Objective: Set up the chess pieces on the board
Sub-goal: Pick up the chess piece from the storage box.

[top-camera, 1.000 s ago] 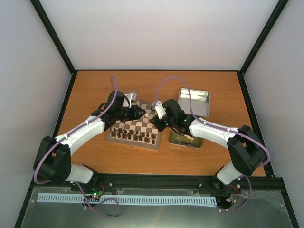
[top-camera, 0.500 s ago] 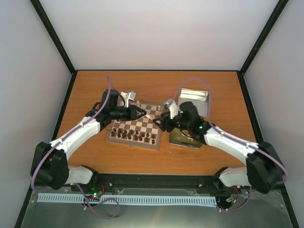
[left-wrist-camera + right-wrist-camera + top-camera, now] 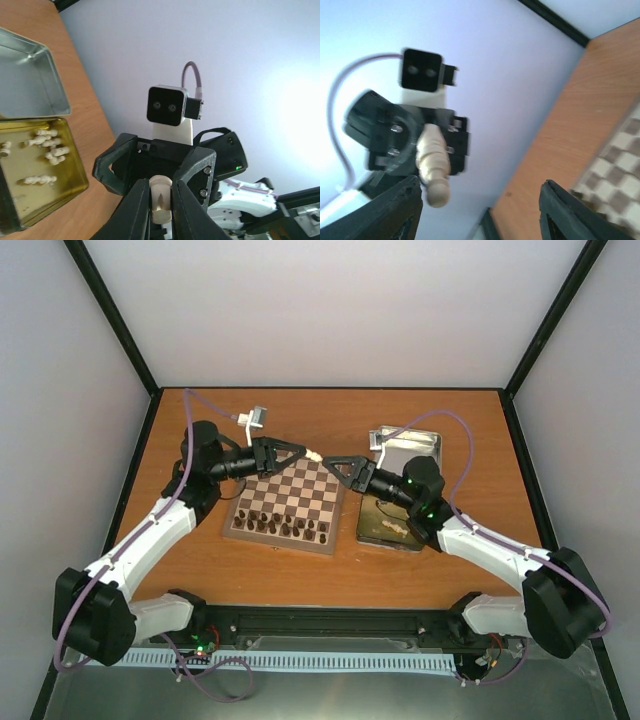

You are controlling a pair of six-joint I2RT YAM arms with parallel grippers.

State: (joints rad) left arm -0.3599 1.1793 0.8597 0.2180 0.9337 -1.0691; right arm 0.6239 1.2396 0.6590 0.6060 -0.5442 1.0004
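Currently, at the left of the top view, the left gripper (image 3: 304, 452) is clenched on one cream chess piece (image 3: 313, 454). It holds the piece level with the far edge of the board (image 3: 300, 490), near the board's right corner. In the left wrist view, the piece (image 3: 161, 197) sits pinched between the two fingers (image 3: 137, 210), its base towards the camera.

Directly to the right, the right gripper (image 3: 332, 462) faces the left gripper tip to tip, just beside the held piece and not touching it. Its jaws are released and stand wide apart. In the right wrist view, its fingers (image 3: 395, 212) frame the piece (image 3: 434, 170) without contact.

The board lies on the bench (image 3: 330, 575) between the two arms. Dark chess pieces (image 3: 283, 528) stand along its two near rows; a few cream ones stand on the far row.

Further right, a gold tin (image 3: 372, 537) rests just beside the board's right edge and contains loose cream chess pieces (image 3: 392, 528), all lying on their sides. Behind the tin lies a silver lid (image 3: 415, 445), open side up.
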